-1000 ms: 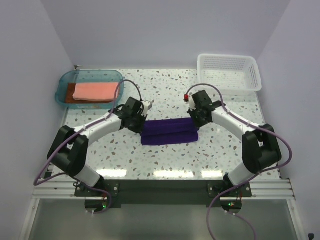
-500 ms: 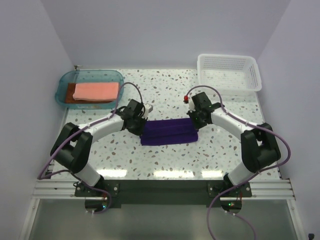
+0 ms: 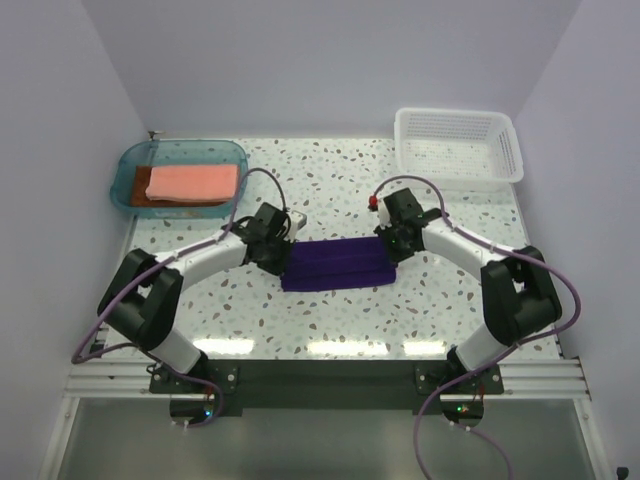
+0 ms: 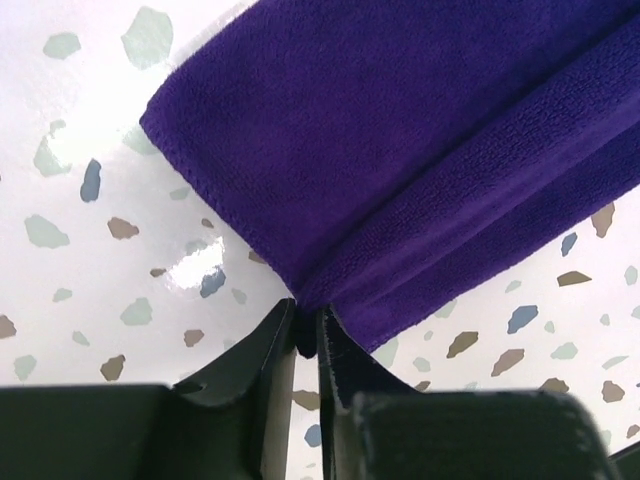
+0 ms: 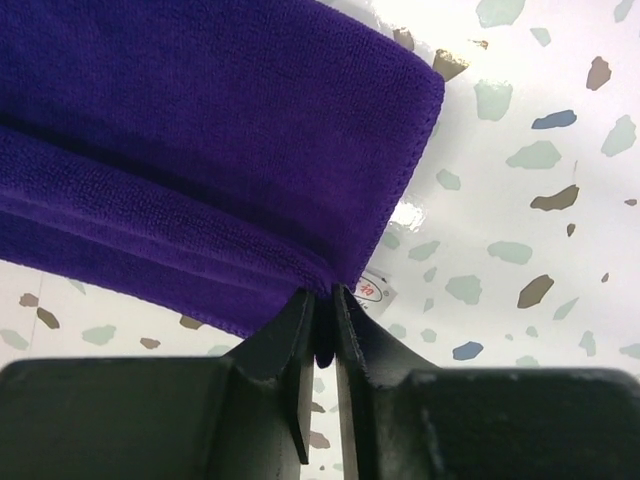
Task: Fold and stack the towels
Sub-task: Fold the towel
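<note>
A white mesh basket [image 3: 458, 150] sits at the far right corner of the speckled terrazzo table [image 3: 330, 320]. A teal translucent tray [image 3: 185, 152] sits at the far left.

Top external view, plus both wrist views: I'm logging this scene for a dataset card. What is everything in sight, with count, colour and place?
purple towel: one, deep purple, folded strip at table centre.
pink towel: one, salmon, folded, in the tray.
brown towel: one, rust, under the pink towel.
tray: one, translucent teal, far left.
mesh basket: one, white, far right.
table: one, white with speckles.
left gripper: one, black, jaws nearly together on the purple towel's left end.
right gripper: one, black, likewise on its right end.
</note>
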Motion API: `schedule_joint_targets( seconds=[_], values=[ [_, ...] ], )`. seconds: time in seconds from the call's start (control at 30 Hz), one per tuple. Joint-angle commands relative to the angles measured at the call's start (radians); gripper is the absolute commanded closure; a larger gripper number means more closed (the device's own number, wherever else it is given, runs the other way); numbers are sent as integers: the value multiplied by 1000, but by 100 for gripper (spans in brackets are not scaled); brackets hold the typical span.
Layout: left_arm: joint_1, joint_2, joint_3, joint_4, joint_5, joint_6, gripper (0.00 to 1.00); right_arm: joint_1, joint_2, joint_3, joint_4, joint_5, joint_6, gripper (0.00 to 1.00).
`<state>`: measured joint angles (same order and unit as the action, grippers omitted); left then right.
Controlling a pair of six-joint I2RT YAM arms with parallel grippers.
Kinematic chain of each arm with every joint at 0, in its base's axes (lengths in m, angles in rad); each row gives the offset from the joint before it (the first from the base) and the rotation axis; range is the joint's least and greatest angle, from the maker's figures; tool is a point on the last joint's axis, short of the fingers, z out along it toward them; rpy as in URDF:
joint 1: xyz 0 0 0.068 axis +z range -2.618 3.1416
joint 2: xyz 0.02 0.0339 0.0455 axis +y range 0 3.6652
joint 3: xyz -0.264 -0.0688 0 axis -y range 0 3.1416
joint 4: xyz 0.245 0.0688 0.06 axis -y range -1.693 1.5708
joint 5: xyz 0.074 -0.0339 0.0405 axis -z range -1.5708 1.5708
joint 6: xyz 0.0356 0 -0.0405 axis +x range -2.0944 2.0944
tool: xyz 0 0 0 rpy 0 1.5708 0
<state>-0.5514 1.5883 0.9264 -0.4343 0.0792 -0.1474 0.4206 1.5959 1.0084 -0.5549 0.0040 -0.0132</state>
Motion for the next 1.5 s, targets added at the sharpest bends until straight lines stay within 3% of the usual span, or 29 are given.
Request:
schedule_joint_targets(
  seconds=[0.0,0.2,0.27,0.33,0.43,0.57,0.8,0.97,1.13,1.3,1.47],
  values=[
    [-4,-65,-38,-6,-13,-18,80,12,-40,-13,-17,-1,7,83],
    [-15,-181,-112,19,37,-70,70,49,-112,-63,-19,-87,77,69],
    [-16,-249,-141,19,47,-96,60,52,-158,-74,-25,-119,107,60],
    [-16,-319,-158,19,70,-125,43,52,-191,-82,-51,-142,131,52],
    [-18,-405,-166,23,86,-179,34,53,-264,-93,-53,-167,166,51],
    [-16,-441,-111,54,54,-225,31,52,-310,-64,-16,-113,229,53],
    [-48,-294,0,120,67,-282,45,50,-248,-93,111,-13,387,66],
    [-85,-231,-130,230,24,-342,60,53,-214,-188,236,27,452,67],
    [-93,-199,-288,319,-18,-402,67,52,-179,-266,285,68,492,67],
    [-93,-194,-353,350,-12,-452,71,52,-195,-335,277,79,522,67],
    [-94,-272,-367,278,-76,-485,72,49,-284,-338,214,129,484,66]
  ],
)
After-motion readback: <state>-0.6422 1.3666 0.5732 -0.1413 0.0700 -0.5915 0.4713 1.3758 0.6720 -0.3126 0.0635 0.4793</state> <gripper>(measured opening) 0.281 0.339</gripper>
